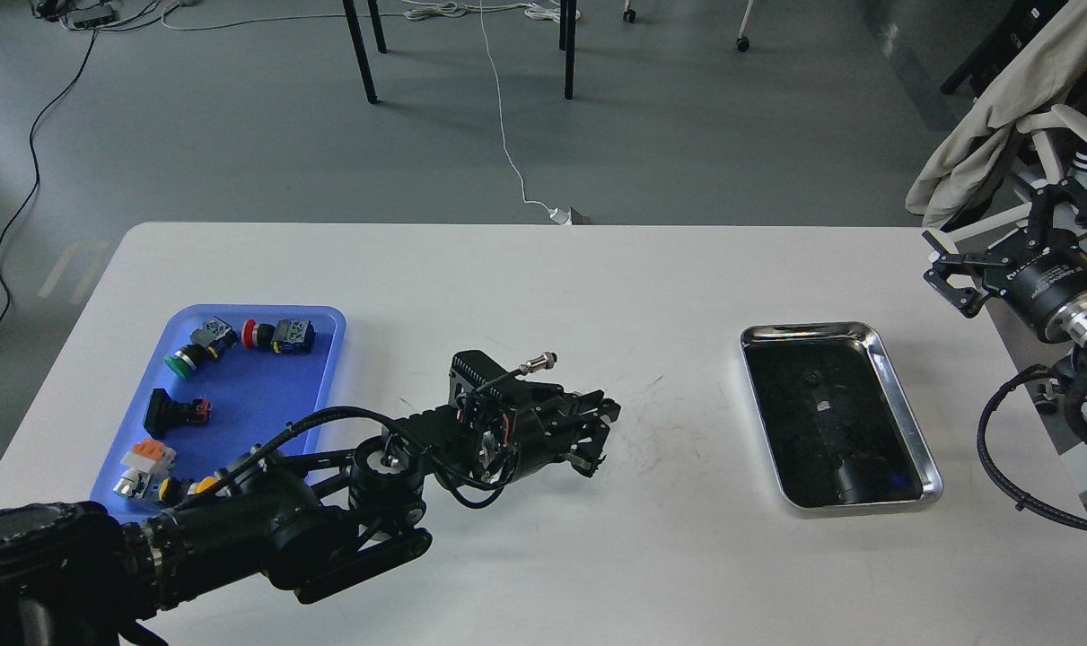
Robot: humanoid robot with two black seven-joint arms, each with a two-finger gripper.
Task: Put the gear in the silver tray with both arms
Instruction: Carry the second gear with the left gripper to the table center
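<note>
My left gripper [600, 437] hovers low over the middle of the white table [543, 269], left of the silver tray [808, 330]. Its fingers are drawn in on a small pale part, the gear [585, 463], which shows only as a silvery bit at the lower fingertip. The silver tray lies at the right with nothing in it; its dark bottom only mirrors the room. My right gripper [987, 217] is open and empty, raised off the table's right edge, beyond the tray's far right corner.
A blue plastic tray [265, 395] at the left holds a green button [182, 361], a red button [263, 334], a black part [170, 413] and an orange-white connector [148, 456]. A beige cloth [1001, 99] hangs at the far right.
</note>
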